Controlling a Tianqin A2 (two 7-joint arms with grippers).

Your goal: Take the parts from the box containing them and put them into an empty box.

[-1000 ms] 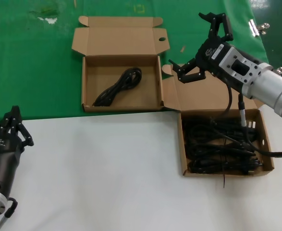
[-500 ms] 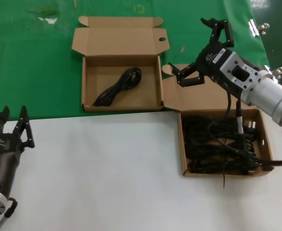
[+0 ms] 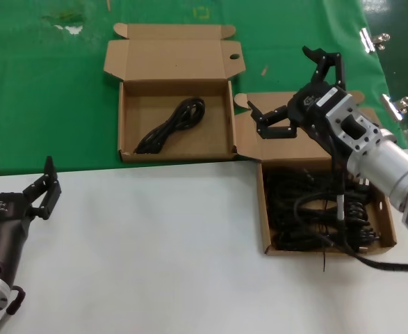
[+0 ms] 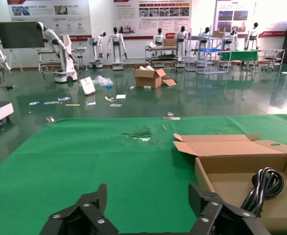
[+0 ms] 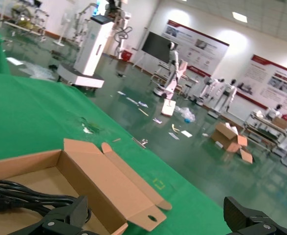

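Observation:
The box with the parts lies at the right, full of several black cable bundles. My right gripper is open and empty, above that box's open lid at its far side. The other box lies at the far centre-left and holds one looped black cable. That box and its cable also show in the left wrist view, and the box and its cable in the right wrist view. My left gripper is open and empty, well above the table at the left.
The far half of the table is covered in green cloth, the near half is white. Both box lids stand open towards the far side. Two metal clips lie on the cloth at the far right.
My left gripper has opened from shut. My right gripper has moved right and lower, towards the full box, staying open.

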